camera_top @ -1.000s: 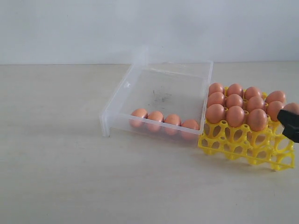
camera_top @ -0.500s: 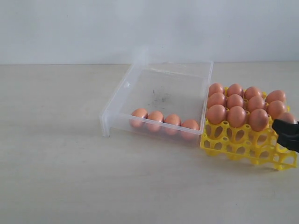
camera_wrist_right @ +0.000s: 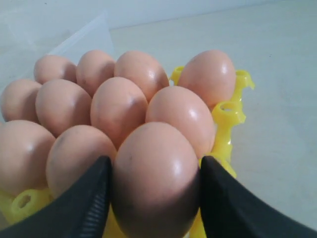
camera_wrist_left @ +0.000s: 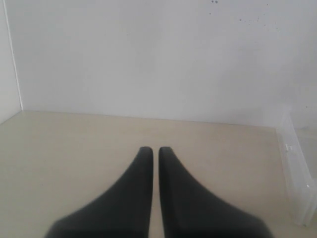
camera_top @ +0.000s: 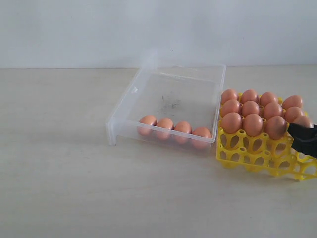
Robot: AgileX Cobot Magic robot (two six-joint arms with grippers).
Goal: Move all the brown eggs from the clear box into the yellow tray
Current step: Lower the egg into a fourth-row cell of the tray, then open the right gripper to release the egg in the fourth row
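Right gripper (camera_wrist_right: pixel 156 164): jaws pinch the held egg (camera_wrist_right: pixel 156 181) across its waist, one finger on each flank. The contact shows plainly in the right wrist view. In the exterior view the right gripper (camera_top: pixel 303 139) sits at the yellow tray's (camera_top: pixel 247 148) right edge, with the held egg (camera_top: pixel 303 121) at the right end of the tray's third row.

Left gripper (camera_wrist_left: pixel 151 153): jaws pressed together on nothing, over bare table (camera_wrist_left: pixel 74 144).

Step in hand, as I judge it: seating this egg in its cup.
- Whether the egg's base is down in the cup is hidden from all views.
- Lower straight, since neighbouring eggs in the tray touch or nearly touch the held one.
- Part the jaws only a little. The finger on the tray's inner side has almost no gap beside the next egg.
- The tray is light open lattice, so a sideways push could slide it.

Count: eleven other eggs are seated. The tray's near row of cups stands empty.

The clear box (camera_top: pixel 168 104) lies just left of the tray, touching it or nearly so. Four eggs (camera_top: pixel 183 127) line its near wall, the last one close beside the tray.

Room: open table (camera_top: pixel 74 173) lies in front of the tray. The box rim stands between those eggs and the tray, so each lift must clear it.
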